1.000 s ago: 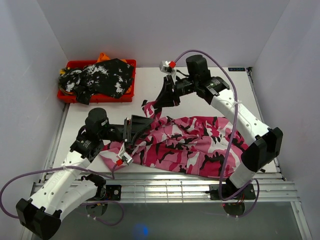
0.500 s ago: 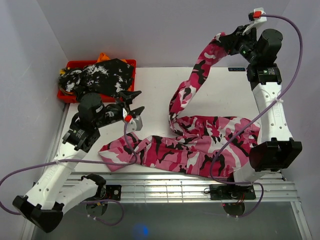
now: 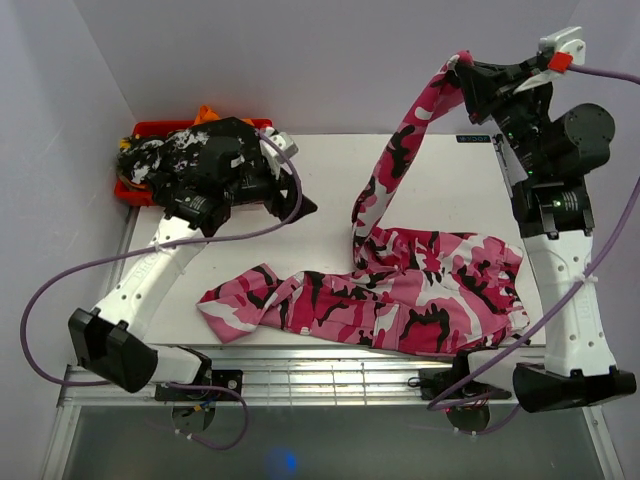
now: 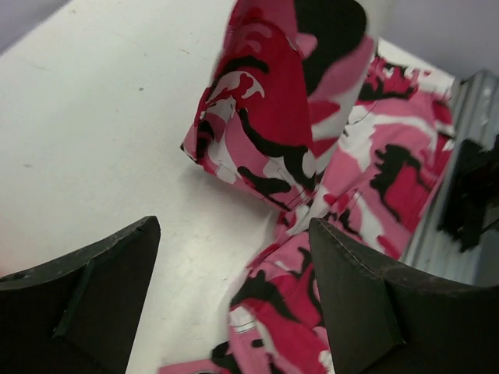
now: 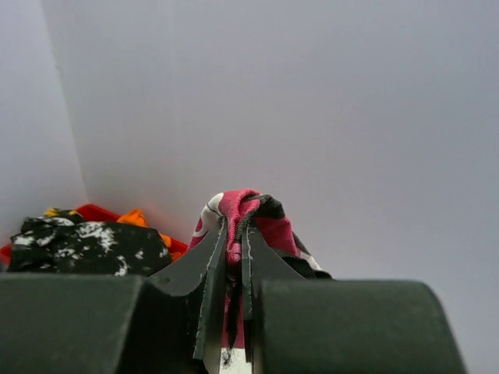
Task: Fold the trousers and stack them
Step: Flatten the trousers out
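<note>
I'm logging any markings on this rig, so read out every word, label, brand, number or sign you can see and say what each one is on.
No text is legible in any view.
Small dark label at the far edge of the table: light characters, too small to read.
The trousers carry only camouflage print, no lettering visible.

White arms, black joints, black pincers, purple cables.

Red bin set at upper left, orange cloth seen at its far edge, white table edged by metal rails below.
</note>
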Controlling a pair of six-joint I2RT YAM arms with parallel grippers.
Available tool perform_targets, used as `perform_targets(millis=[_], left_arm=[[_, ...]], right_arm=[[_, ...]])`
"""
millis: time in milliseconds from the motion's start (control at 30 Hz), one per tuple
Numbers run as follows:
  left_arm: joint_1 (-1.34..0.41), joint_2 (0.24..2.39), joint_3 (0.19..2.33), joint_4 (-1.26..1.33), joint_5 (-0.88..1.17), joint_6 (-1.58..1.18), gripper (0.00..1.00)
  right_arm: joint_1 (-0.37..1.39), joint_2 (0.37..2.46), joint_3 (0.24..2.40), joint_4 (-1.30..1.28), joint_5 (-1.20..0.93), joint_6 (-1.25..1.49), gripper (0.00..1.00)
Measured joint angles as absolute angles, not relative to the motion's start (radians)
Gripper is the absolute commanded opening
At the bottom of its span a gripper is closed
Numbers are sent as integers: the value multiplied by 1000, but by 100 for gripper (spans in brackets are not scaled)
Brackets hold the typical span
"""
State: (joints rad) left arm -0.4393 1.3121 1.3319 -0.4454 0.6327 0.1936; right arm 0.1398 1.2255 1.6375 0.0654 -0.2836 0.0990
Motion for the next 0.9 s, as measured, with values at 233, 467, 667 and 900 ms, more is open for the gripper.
perform_targets(millis=[233, 467, 667, 900], left_arm=[[-387, 1585, 1393, -337, 707, -222, 87], [-391, 1980, 1573, -330, 794, -426, 97], [-457, 2097, 1577, -345, 813, -484, 97], [-545, 2194, 1652, -395, 746, -471, 76]], right_arm=[[141, 992, 1470, 45, -452, 75, 8], [142, 702, 1182, -141, -687, -25, 8], [142, 585, 1077, -240, -837, -111, 8], [142, 580, 1042, -291, -954, -185, 8]])
